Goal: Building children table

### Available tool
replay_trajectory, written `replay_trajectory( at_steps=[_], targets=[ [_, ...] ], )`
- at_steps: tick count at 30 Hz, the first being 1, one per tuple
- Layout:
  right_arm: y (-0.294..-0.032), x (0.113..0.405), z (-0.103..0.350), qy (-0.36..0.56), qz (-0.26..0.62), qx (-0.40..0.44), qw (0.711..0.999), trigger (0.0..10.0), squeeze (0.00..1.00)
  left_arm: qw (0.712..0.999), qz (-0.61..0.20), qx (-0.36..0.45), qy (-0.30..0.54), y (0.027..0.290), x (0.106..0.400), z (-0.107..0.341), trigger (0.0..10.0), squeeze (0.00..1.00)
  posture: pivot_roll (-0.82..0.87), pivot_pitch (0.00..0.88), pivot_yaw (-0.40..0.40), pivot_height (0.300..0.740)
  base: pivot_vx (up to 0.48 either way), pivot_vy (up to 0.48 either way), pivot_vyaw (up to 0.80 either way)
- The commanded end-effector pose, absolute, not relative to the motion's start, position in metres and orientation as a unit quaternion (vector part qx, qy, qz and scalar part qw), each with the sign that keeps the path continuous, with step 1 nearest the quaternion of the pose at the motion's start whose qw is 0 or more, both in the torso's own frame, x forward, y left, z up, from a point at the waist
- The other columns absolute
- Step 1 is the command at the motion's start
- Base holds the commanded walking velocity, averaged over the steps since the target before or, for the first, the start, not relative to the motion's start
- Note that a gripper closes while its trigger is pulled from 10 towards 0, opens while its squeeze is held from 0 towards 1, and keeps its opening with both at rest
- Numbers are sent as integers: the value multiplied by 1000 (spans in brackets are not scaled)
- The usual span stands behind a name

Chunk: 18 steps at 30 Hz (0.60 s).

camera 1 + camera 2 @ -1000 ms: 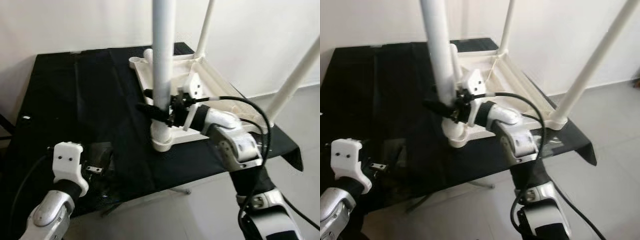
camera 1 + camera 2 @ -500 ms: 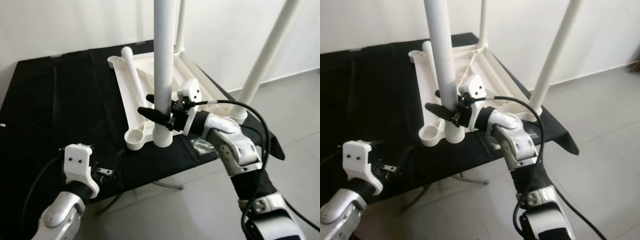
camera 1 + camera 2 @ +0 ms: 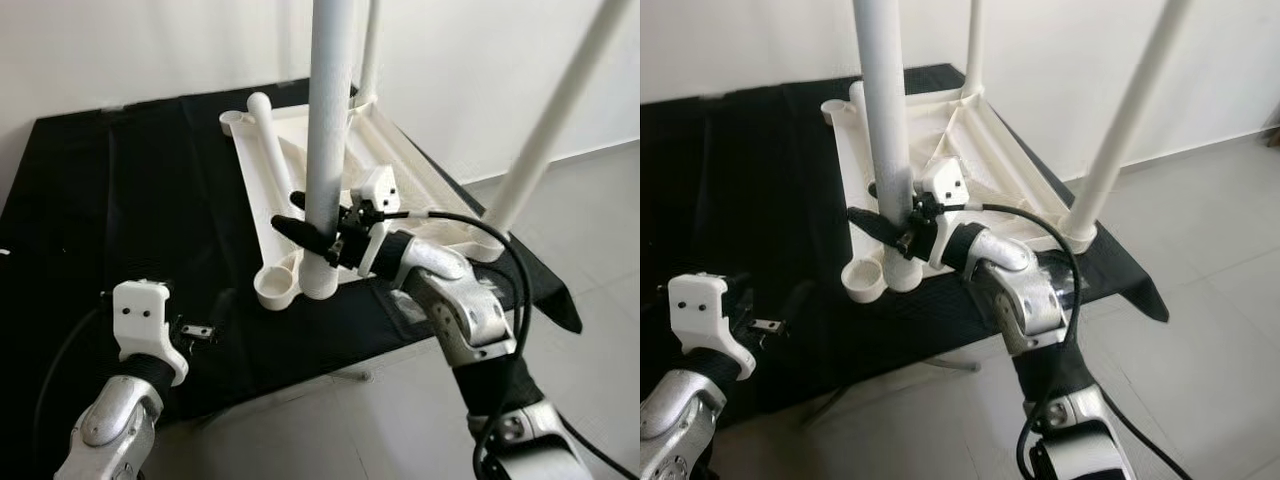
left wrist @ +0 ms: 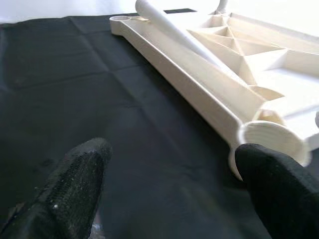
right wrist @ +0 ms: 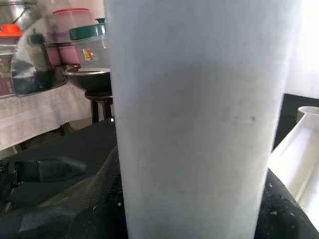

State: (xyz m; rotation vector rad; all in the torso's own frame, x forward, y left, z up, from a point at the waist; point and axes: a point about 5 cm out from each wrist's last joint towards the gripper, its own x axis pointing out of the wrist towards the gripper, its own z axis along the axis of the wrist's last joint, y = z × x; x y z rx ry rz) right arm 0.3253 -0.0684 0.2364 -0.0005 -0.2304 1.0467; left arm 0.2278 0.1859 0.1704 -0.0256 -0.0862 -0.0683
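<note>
A: Your right gripper [image 3: 312,226] — what's it doing?
B: Clamped round the upright white leg [image 3: 328,140], low down, beside the empty socket [image 3: 277,287] at the near corner of the upside-down table top [image 3: 420,170].
A: And the left gripper [image 4: 169,194]?
B: Fingers spread wide, holding nothing, low over the black cloth [image 3: 130,190], near that corner. 2 more legs stand at the far and right corners; 1 lies on the frame.
</note>
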Motion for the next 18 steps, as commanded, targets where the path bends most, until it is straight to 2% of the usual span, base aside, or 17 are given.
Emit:
replay_trajectory(
  at_steps=[1, 2, 16, 17, 18],
  targets=[
    [-62, 320, 238, -117, 510, -5, 853, 10000, 0, 999, -28, -6, -37, 188, 227, 167, 10000, 0, -100, 137, -56, 740, 0, 480, 0],
    [-62, 320, 238, -117, 510, -6, 852, 10000, 0, 999, -27, -7, -39, 188, 228, 168, 10000, 0, -100, 137, -56, 740, 0, 480, 0],
    [-65, 323, 242, -126, 503, -15, 855, 10000, 0, 999, -26, 1, -40, 188, 228, 168, 10000, 0, -98, 135, -52, 740, 0, 0, 0],
    [-68, 324, 242, -126, 508, -19, 852, 10000, 0, 999, -32, 4, -42, 187, 228, 169, 10000, 0, -96, 138, -53, 740, 0, 0, 0],
    [-84, 330, 239, -119, 538, -28, 834, 10000, 0, 998, -50, 10, -47, 184, 226, 171, 10000, 0, -95, 146, -52, 740, 0, 0, 0]
  ],
)
